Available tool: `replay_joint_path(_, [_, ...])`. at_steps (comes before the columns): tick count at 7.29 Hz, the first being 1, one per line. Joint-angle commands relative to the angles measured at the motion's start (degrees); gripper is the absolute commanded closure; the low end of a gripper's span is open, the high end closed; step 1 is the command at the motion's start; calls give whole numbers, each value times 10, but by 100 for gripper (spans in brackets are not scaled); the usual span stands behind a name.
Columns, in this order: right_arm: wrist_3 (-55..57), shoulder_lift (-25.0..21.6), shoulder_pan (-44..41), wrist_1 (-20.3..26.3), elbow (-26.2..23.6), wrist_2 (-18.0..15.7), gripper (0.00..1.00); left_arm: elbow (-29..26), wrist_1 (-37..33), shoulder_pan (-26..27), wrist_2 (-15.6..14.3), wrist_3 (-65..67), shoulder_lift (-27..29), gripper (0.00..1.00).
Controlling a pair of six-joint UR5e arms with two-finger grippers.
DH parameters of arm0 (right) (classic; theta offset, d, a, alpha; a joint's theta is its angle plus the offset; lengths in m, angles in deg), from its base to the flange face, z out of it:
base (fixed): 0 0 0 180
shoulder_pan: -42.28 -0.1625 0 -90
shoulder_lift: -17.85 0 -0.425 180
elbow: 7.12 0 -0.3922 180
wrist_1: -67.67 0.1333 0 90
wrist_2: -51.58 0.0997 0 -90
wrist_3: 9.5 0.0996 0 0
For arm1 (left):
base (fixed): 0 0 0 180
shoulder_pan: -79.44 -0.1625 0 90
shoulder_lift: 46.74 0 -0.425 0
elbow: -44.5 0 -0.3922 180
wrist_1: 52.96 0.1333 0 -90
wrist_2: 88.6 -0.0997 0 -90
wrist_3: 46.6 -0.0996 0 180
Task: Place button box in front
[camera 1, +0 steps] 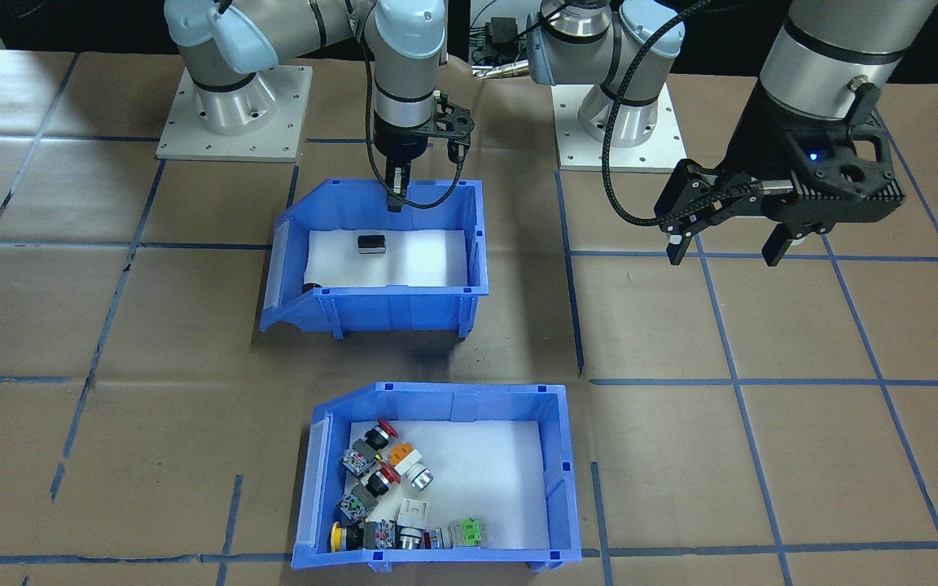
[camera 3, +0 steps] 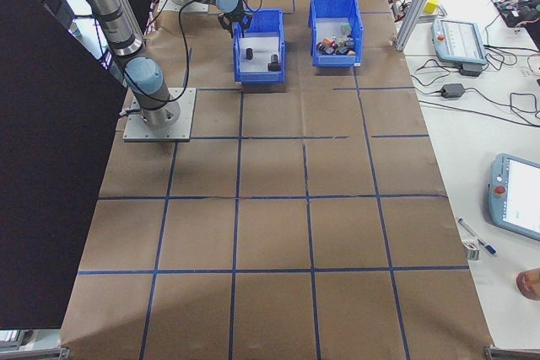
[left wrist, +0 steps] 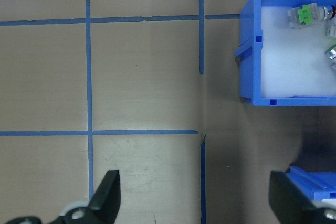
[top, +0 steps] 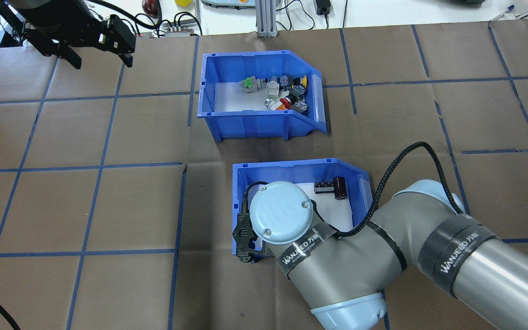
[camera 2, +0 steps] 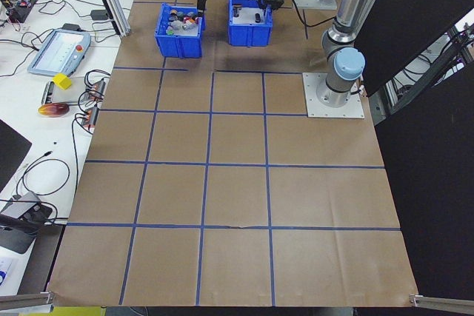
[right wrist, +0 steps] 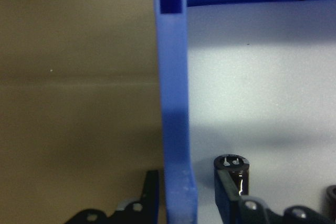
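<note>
The button box point(camera 1: 436, 480) is sitting at the table's far side from the robot, untouched. The right gripper point(right wrist: 181, 195) is straddling the other bin's point(camera 1: 379, 256) wall, fingers nearly closed — a slipping pinch could tip it. The left gripper point(camera 1: 729, 236) is hovering wide open, empty.

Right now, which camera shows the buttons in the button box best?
The front-facing view: it looks steeply into the button box, so the buttons show large and unblocked. The overhead view shows them smaller, at the far end. The side views show tiny specks; the left wrist catches only a corner.
</note>
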Motion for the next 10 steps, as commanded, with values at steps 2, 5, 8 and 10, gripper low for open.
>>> replay_joint_path(2, [1, -45, 56, 64, 59, -3, 0, 2, -1, 0, 0, 0, -2, 1])
replay_joint_path(5, [51, -47, 241, 164, 131, 83, 0, 3, 0, 0, 0, 1, -2, 1])
replay_joint_path(8, [192, -43, 365, 290, 231, 92, 0, 1, -1, 0, -1, 1, -3, 1])
replay_joint_path(10, [324, -38, 378, 290, 257, 92, 0, 1, -1, 0, -1, 1, -2, 1])
